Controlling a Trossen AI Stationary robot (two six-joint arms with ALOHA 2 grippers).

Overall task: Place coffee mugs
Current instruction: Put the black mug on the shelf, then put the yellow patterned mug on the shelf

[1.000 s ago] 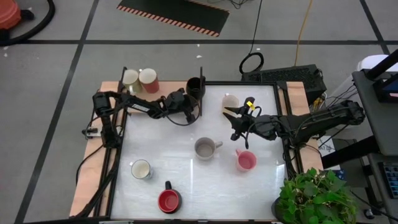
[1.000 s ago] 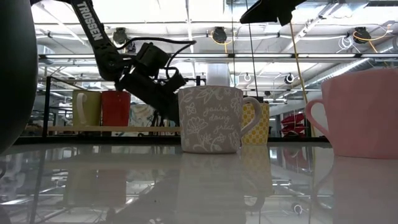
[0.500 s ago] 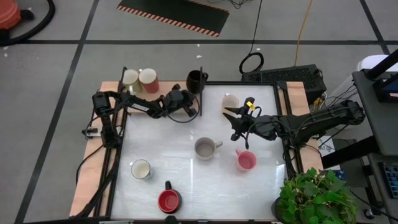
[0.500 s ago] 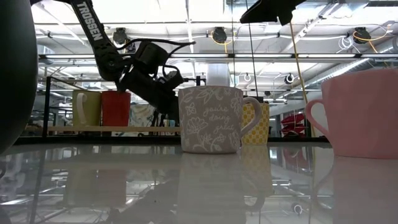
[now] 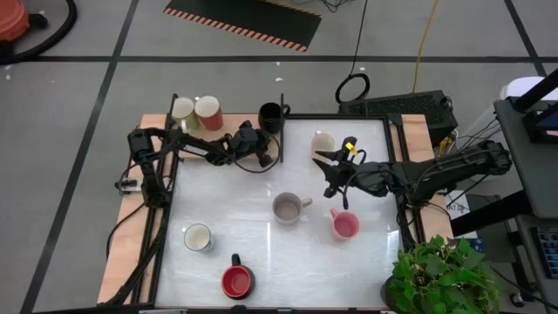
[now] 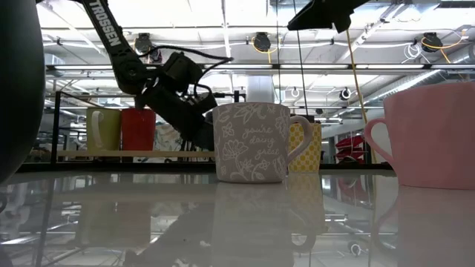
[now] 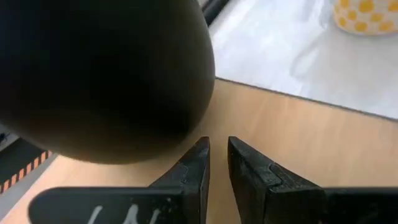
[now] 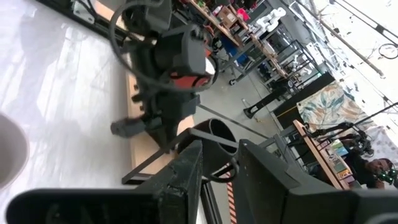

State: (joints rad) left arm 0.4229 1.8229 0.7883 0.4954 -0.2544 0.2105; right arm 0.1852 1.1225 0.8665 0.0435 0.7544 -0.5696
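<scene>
At the far edge of the tabletop (image 5: 261,209), the left pincer (image 5: 264,146) hangs just short of the black mug (image 5: 272,114), which stands on the right end of the raised wooden shelf; the left wrist view fills with that mug's dark side (image 7: 99,68) close ahead of the two fingers (image 7: 193,168), which stand narrow with only a thin slit between them and grip nothing. Behind the left pincer, along the same shelf, the cream mug (image 5: 182,109) and the dark pink-red mug (image 5: 208,111) stand side by side, touching or nearly so. Right pincer (image 5: 330,183) hovers over mid-tabletop, fingers narrow too, nothing held. Just beyond it toward the far edge sits the yellow-dotted white mug (image 5: 323,141); just to its near side stands the pink mug (image 5: 343,225); the grey mug (image 5: 287,208), flower-patterned in the low view (image 6: 251,142), sits a little toward the left arm. Well apart, nearer the front edge: the white mug (image 5: 198,237) and the red mug (image 5: 236,281). A potted plant (image 5: 436,275) stands at the front right corner.
</scene>
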